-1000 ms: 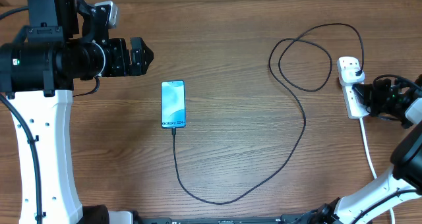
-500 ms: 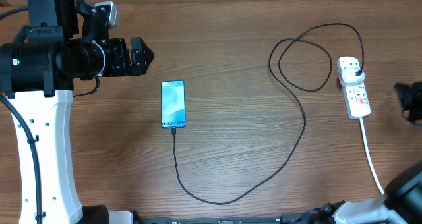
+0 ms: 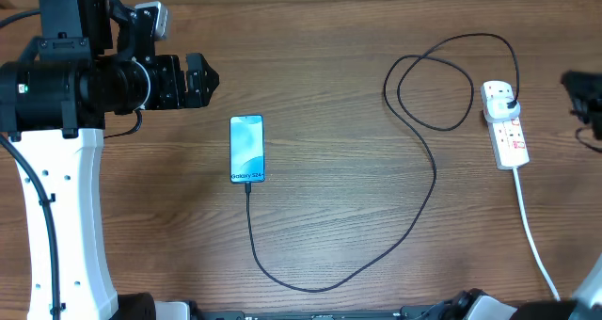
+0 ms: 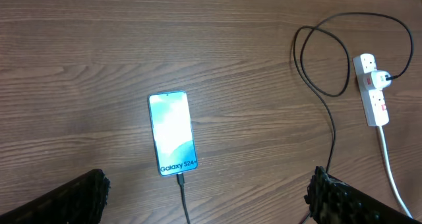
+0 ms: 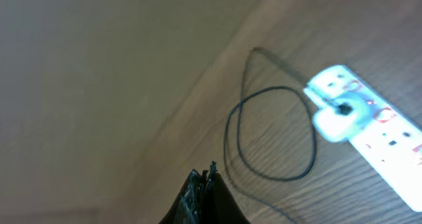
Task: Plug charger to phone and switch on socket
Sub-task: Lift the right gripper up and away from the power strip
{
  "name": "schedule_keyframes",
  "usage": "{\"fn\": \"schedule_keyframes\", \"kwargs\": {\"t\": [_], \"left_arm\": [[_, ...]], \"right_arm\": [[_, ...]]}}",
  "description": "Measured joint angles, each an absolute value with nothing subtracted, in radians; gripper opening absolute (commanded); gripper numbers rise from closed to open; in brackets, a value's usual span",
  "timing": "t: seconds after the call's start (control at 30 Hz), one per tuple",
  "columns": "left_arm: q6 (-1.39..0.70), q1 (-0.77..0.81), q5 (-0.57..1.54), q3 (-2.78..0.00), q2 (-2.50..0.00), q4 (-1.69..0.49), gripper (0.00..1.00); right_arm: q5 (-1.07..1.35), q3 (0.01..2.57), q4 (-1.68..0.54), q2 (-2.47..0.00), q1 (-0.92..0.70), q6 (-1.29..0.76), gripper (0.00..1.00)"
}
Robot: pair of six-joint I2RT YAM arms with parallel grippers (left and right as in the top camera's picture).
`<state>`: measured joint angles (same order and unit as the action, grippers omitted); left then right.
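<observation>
The phone (image 3: pixel 247 149) lies flat mid-table with its light-blue screen up; it also shows in the left wrist view (image 4: pixel 173 132). The black charger cable (image 3: pixel 414 207) is plugged into the phone's near end, loops across the table and ends in a plug seated in the white socket strip (image 3: pixel 505 124), which also shows in the left wrist view (image 4: pixel 374 89) and the right wrist view (image 5: pixel 369 122). My left gripper (image 3: pixel 205 81) is open and empty, above and left of the phone. My right gripper (image 5: pixel 203 178) is shut and empty, right of the socket at the table's right edge (image 3: pixel 581 94).
The socket's thick white cord (image 3: pixel 531 231) runs from the strip toward the near right edge. The cable forms a loop (image 3: pixel 428 85) left of the socket. The left arm's white base (image 3: pixel 56 216) stands at the left side.
My right gripper has pulled away from the socket strip to the right and farther back, leaving the strip uncovered. The left arm, phone and cable have not moved.
</observation>
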<state>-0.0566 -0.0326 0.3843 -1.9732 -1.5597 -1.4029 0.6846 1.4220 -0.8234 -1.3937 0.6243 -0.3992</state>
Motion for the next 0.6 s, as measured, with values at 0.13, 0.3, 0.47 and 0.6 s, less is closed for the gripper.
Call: {"fn": "schedule_keyframes", "kwargs": {"t": [0.13, 0.3, 0.47, 0.6], "left_arm": [[-0.057, -0.033, 0.384, -1.973, -1.56, -1.402, 1.0], [-0.057, -0.033, 0.384, -1.973, -1.56, -1.403, 1.0], [-0.057, -0.033, 0.384, -1.973, -1.56, -1.403, 0.99], [-0.057, -0.033, 0.384, -1.973, -1.56, -1.403, 1.0]], "right_arm": [[0.588, 1.548, -0.953, -1.352, 0.458, -0.327, 0.04], [0.44, 1.628, -1.045, -1.332, 0.231, -0.285, 0.04], [0.287, 1.636, -1.071, -1.332, -0.002, -0.269, 0.04], [0.144, 1.636, -1.097, -1.332, -0.186, -0.264, 0.04]]}}
